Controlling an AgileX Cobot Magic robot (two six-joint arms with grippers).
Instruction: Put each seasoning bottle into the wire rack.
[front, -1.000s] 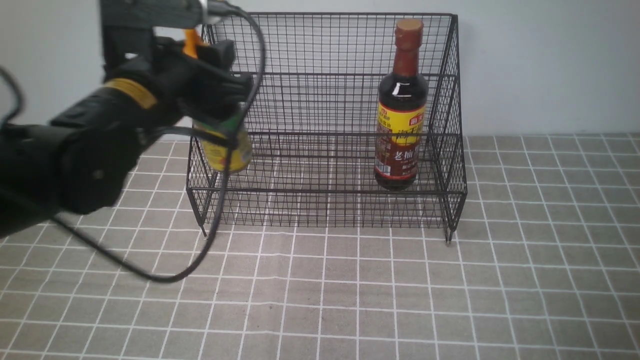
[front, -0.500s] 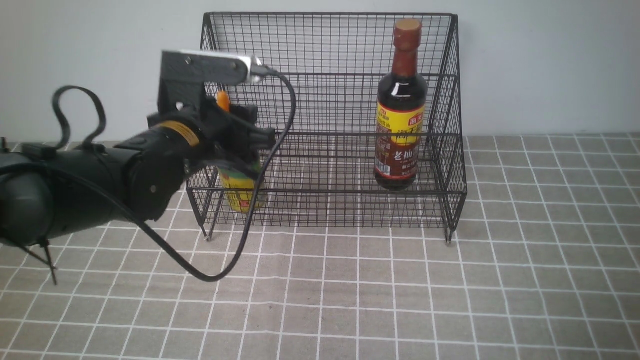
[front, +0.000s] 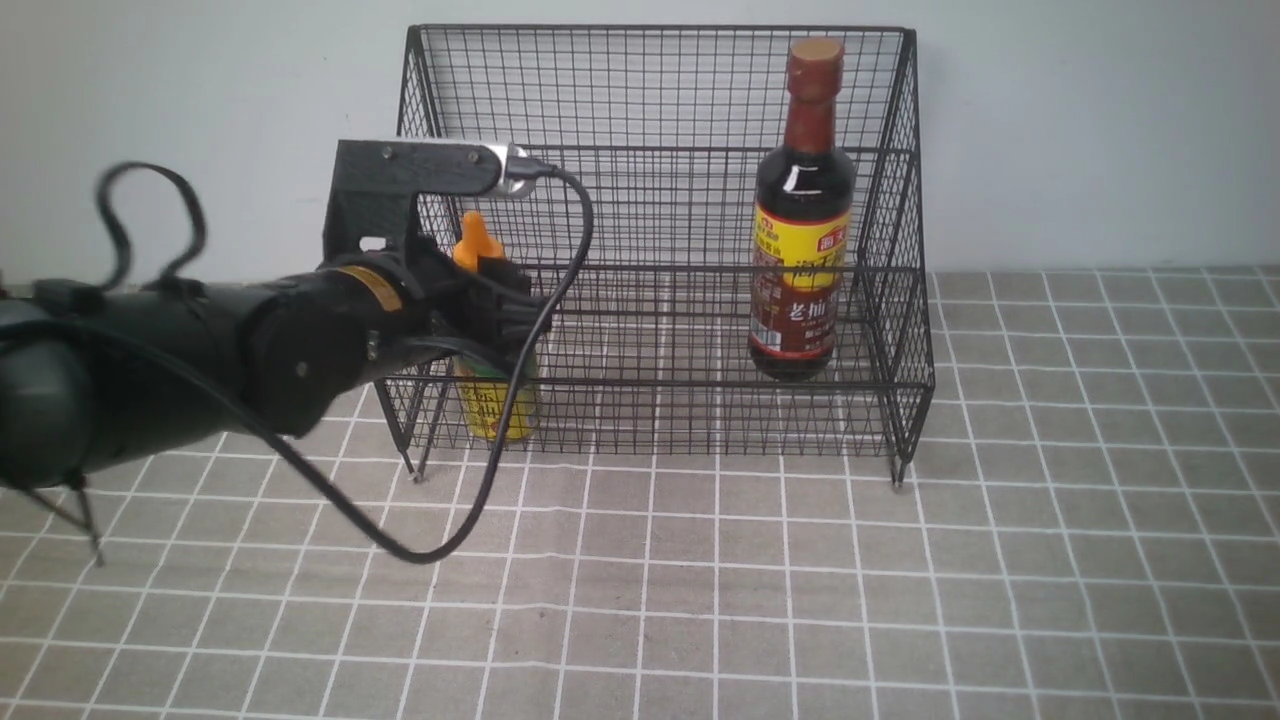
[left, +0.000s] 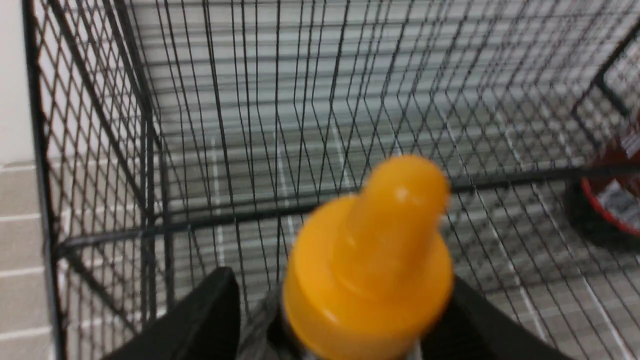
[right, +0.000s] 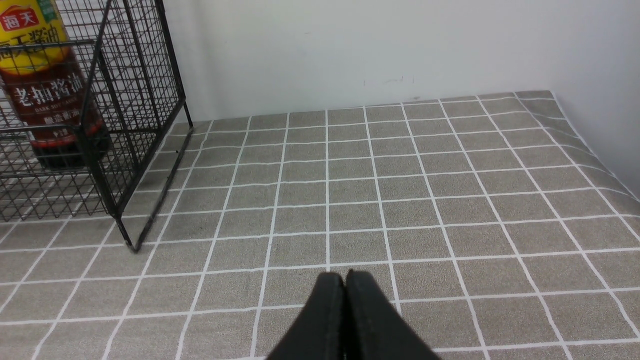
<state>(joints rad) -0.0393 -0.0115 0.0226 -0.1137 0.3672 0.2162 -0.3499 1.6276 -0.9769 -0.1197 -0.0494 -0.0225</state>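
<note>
The short squat bottle (front: 492, 405), with its orange nozzle cap (left: 370, 260) and yellow-green label, is upright inside the wire rack (front: 650, 120), at the left end of the near, lower tier. Its base sits low behind the front mesh; whether it already rests on the wire floor cannot be told. The left hand (front: 487, 318) has let go of it, its open fingers still around it just below the cap. In the left wrist view one black finger (left: 205, 315) shows on each side of the bottle's shoulder, spread wider than the bottle and no longer pressed against it. The left arm reaches in from the left over the rack's sloped side, and its black cable (front: 412, 557) hangs in a loop down to the tabletop (front: 800, 600) in front of the rack's near left foot.

The tall bottle (front: 803, 230), with brown cap and yellow-red label, stands upright at the rack's right end, farther back than the short one and well apart from it. Its cap reaches nearly to the top of the rack's back.

The right hand (right: 346, 320) shows only in its own wrist view. Its fingers are pressed together with nothing between them, and it hovers over bare checked tabletop to the right of the rack. A pale wall (front: 1080, 120) stands behind the rack.
</note>
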